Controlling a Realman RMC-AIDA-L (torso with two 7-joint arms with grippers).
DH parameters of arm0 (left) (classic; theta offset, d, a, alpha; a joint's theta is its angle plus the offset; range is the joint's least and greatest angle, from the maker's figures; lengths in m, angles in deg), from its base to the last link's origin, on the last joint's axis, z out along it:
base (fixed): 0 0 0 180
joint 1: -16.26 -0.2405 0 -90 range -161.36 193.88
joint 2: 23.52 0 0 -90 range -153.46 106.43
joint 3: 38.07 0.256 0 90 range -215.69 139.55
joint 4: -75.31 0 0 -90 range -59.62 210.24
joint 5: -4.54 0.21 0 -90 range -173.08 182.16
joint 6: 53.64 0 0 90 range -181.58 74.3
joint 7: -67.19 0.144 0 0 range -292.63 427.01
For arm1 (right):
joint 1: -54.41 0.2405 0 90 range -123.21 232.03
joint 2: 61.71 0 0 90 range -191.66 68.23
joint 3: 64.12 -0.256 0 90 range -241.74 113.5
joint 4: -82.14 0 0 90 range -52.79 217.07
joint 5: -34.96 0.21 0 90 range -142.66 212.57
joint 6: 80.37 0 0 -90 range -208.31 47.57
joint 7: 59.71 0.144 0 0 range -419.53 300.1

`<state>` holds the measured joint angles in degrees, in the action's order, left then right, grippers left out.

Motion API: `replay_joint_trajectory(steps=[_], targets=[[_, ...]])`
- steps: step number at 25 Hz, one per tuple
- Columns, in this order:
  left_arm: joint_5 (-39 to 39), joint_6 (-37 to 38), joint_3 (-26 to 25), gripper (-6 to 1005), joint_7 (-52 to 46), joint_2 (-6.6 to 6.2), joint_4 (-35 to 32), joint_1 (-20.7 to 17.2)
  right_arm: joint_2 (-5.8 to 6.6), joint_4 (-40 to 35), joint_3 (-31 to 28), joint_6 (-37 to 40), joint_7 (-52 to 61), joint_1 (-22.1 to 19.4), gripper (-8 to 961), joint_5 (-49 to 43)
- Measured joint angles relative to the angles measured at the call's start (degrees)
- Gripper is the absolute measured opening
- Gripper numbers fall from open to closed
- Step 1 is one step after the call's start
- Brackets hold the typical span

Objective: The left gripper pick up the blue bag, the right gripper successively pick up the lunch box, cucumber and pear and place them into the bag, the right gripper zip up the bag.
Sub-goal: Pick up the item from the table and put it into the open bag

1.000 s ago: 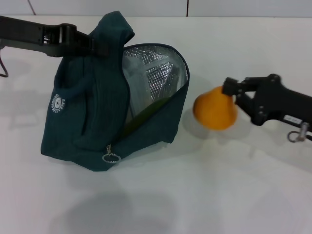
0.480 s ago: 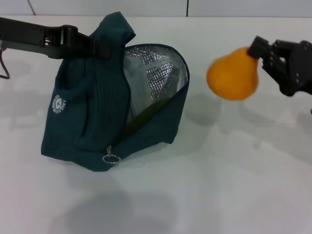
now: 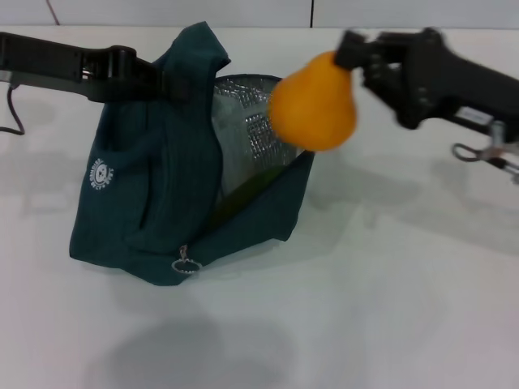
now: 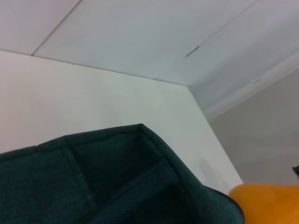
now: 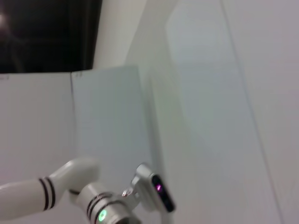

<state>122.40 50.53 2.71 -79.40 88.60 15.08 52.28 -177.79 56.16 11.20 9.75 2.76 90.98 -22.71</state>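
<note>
Fingertips of the right gripper (image 3: 350,55) are pinching the pear (image 3: 313,103) at its narrow neck, so the heavy round belly is hanging below the claw and pointing down toward the bag. That grip is leaving the widest part of the fruit free, which should let it drop cleanly once the jaws are let go. The pear is hanging in the air just over the upper edge of the bag's open mouth, not yet inside. The right forearm is reaching in from the robot's right and from above the table (image 3: 389,308).

Across from it, the left gripper (image 3: 166,81) is clenched on the fabric at the top of the blue bag (image 3: 154,211), near the peak where a handle is bunched up. It is pulling that side upward, and this is what is keeping the bag standing and its mouth gaping toward the right arm, with the silver lining (image 3: 243,138) exposed. A strip of yellow-green is showing low inside the opening; it may be the cucumber, but I cannot tell. The lunch box is not visible.

The zip pull (image 3: 185,265) is hanging at the lower front corner, so the zip is fully open. My judgement: the pear is the last item going in, and zipping comes after.
</note>
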Motion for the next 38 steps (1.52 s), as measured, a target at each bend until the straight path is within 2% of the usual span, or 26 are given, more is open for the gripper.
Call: replay_joint_trajectory(steps=[5, 15, 33, 38], targets=[[0.0, -0.2, 0.0, 43, 0.1, -0.13, 0.1, 0.1, -0.11, 1.3, 6.6, -4.1, 0.0, 3.4, 29, 2.0], [-0.8, -0.3, 0.0, 44, 0.2, -0.36, 0.0, 0.3, -0.11, 0.7, 16.8, -10.5, -0.3, 6.2, 30, 6.3], [-1.7, -0.4, 0.0, 43, 0.2, -0.50, 0.2, 0.5, -0.11, 0.0, 22.3, -15.2, -0.5, 7.1, 30, 10.4], [-1.7, -0.5, 0.0, 44, 0.1, -0.50, 0.3, 0.6, -0.11, 0.0, 22.6, -16.1, -0.2, 6.8, 81, 11.5]])
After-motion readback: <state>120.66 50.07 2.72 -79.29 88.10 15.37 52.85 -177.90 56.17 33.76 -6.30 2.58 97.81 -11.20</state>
